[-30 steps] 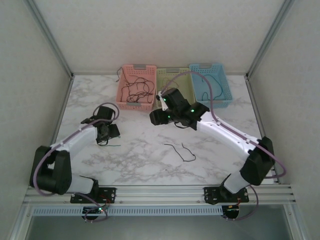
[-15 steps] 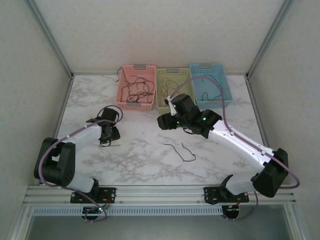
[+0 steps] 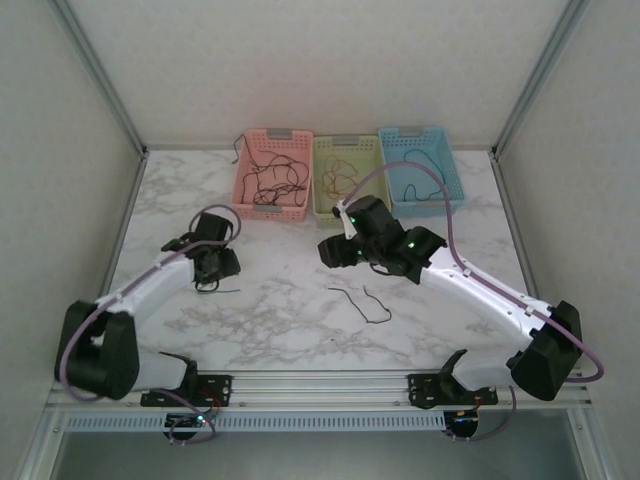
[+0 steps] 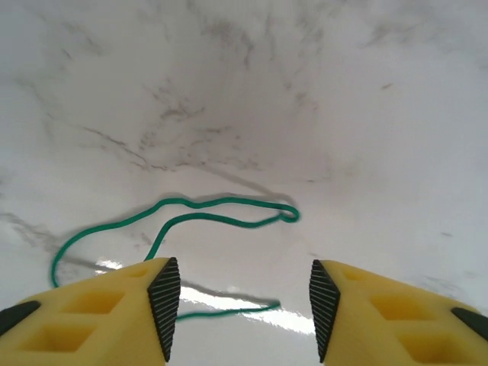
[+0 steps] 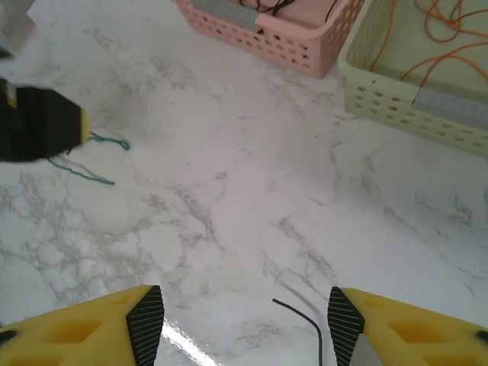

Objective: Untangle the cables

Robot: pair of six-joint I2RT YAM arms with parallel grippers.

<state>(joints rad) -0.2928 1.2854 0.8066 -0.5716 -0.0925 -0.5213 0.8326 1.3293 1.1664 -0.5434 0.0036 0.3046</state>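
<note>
First, overhead. The left pincer (image 3: pixel 212 272) hangs low over the marble surface (image 3: pixel 290 330) on its left side, directly above a lone green cable (image 3: pixel 226 291). The right pincer (image 3: pixel 328 252) sits mid-surface and points leftward. A loose black cable (image 3: pixel 365 300) lies just on my side of it. Three baskets stand side by side at the far edge. The pink basket (image 3: pixel 243 190) holds dark cables (image 3: pixel 268 180) and the pale green basket (image 3: pixel 346 143) holds orange cables (image 3: pixel 338 168). The blue basket (image 3: pixel 456 190) holds a strand whose colour I cannot resolve.

Left wrist. The jaws are released, with nothing grasped. The green cable lies flat on the surface as a folded loop ahead of the fingers (image 4: pixel 165 305). Its free tail runs across the gap between the pads, down on the marble. No other wire crosses it, so I judge it already separated.

Right wrist. The jaws are likewise apart and empty. One end of the black cable shows on the surface between the tips, nearer the right one. The green cable and the left pincer sit at the left edge, and the pink and pale green baskets run across the top.

Judgement: the step in hand is the left pick of the green cable.
- Descend straight until the pads almost meet the marble, with the strand centred between them.
- Bite where the loop is doubled, not on the thin tail, which could slip out.
- Clench fully, because the wire is thin.
- Lift slowly, with the right arm parked clear.
</note>
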